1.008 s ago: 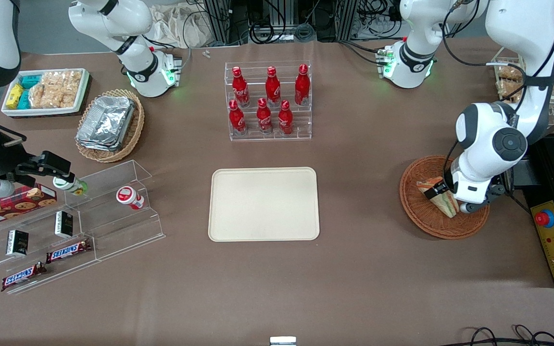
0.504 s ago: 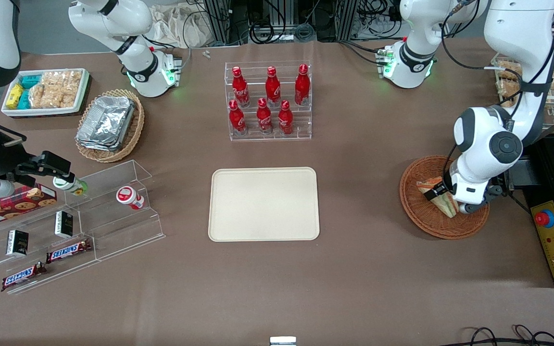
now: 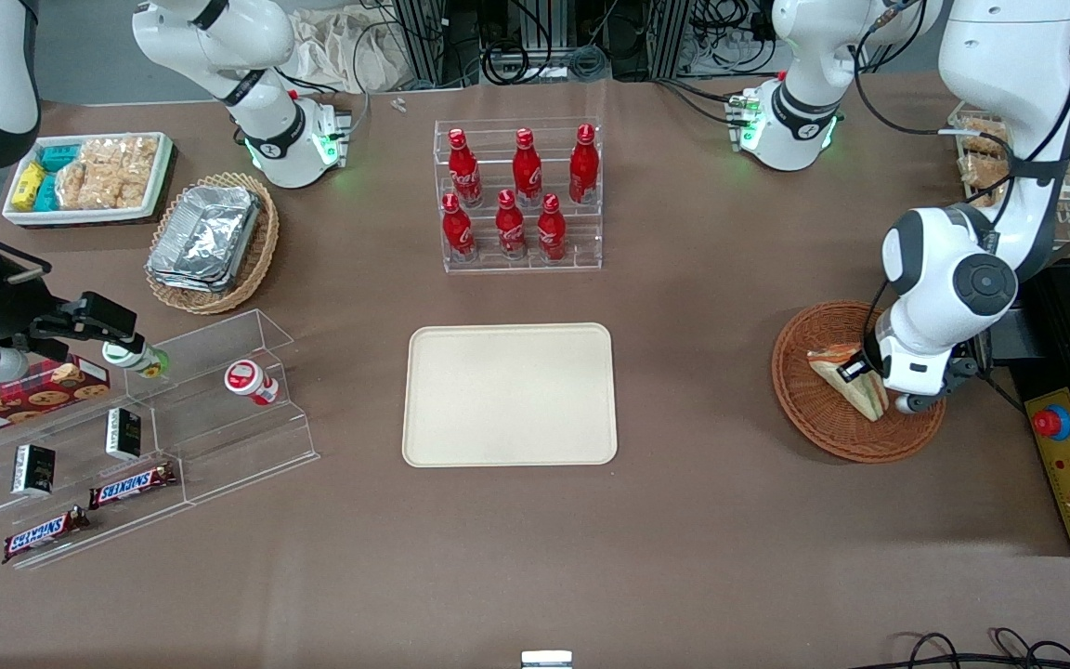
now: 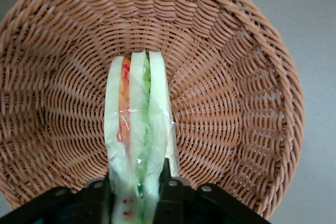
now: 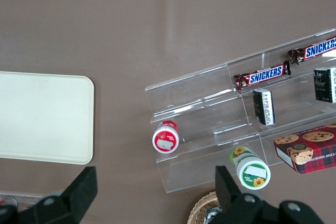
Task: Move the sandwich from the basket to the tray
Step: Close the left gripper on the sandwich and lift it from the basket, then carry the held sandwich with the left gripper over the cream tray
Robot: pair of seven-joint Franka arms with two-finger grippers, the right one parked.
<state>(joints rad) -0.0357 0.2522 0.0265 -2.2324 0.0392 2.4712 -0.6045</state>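
The wrapped wedge sandwich [image 3: 846, 381] [image 4: 137, 129], white bread with green and orange-red layers, stands on edge in the round reddish-brown wicker basket [image 3: 809, 423] [image 4: 236, 77] toward the working arm's end of the table. My left gripper [image 3: 869, 376] [image 4: 136, 190] is down in the basket, shut on the sandwich, one black finger pressed against each bread face. The arm's wrist hides part of the sandwich in the front view. The cream-beige tray [image 3: 509, 394] [image 5: 42, 116] lies flat at the table's middle, with nothing on it.
A clear rack of red cola bottles [image 3: 518, 195] stands farther from the front camera than the tray. A black control box with a red button [image 3: 1069, 455] sits beside the basket. Acrylic snack shelves [image 3: 145, 437] and a foil-container basket [image 3: 212, 242] lie toward the parked arm's end.
The sandwich rests in the basket much as before, but the gripper has come down and closed in on it; the wrist has shifted a little away from the front camera. The basket stays put.
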